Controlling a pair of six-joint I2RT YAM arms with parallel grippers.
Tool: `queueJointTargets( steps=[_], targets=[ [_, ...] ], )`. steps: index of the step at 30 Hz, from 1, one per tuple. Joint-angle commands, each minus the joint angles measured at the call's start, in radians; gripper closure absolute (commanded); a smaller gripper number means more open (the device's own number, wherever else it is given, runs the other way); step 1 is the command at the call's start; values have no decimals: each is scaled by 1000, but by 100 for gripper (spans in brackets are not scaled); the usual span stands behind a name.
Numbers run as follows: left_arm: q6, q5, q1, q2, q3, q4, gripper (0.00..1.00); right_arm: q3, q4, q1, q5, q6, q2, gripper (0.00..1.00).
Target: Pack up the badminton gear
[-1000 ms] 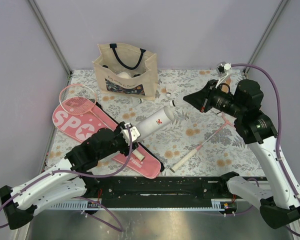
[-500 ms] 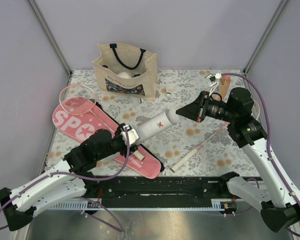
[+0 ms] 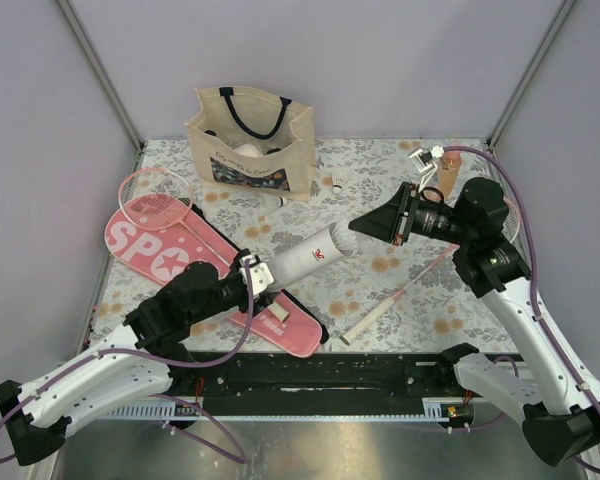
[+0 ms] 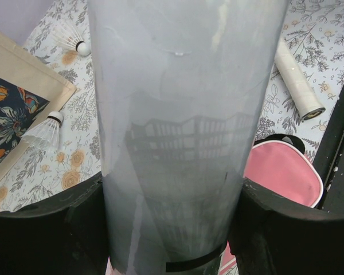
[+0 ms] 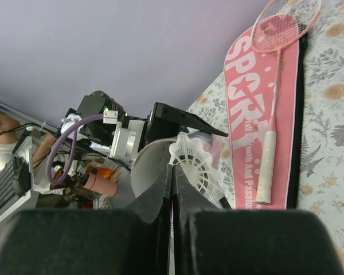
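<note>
My left gripper (image 3: 263,270) (image 4: 172,184) is shut round the long white tube (image 3: 305,255) (image 4: 183,114), held slanting above the pink SPORT case (image 3: 170,250) (image 5: 246,109). The tube's open mouth (image 5: 146,166) faces my right gripper (image 3: 353,225) (image 5: 173,169), which is shut on the skirt rim of a white shuttlecock (image 5: 199,163) right at that mouth. One pink-rimmed racket (image 3: 155,197) (image 5: 278,26) lies on the case. A second racket's white handle (image 3: 368,322) (image 4: 298,80) lies at the front right, its head hidden under my right arm. Loose shuttlecocks (image 4: 69,37) (image 4: 43,130) lie near the tote.
A beige tote (image 3: 250,140) (image 4: 14,97) stands at the back left of the flowered table (image 3: 380,290). Another shuttlecock (image 3: 338,183) lies beside it. A small orange bottle (image 3: 448,187) stands behind my right wrist. Purple walls close in both sides.
My right gripper has swung left and down with the shuttlecock, up to the tube's mouth. The left arm has barely moved the tube.
</note>
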Motion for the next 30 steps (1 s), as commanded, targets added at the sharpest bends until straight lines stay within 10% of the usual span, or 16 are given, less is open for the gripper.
queueJointTargets(
  steps=[1, 17, 24, 30],
  targets=[
    [10, 34, -3, -15, 9, 117, 44, -68, 202, 28, -46, 115, 9, 100],
    [22, 2, -2, -7, 9, 118, 44, -103, 289, 117, -11, 178, 86, 99],
    [17, -4, 0, -28, 5, 103, 44, 21, 63, 115, 116, 51, 36, 56],
    [13, -12, -2, -56, 2, 85, 44, 107, -76, 103, 274, -70, 6, 41]
  ],
)
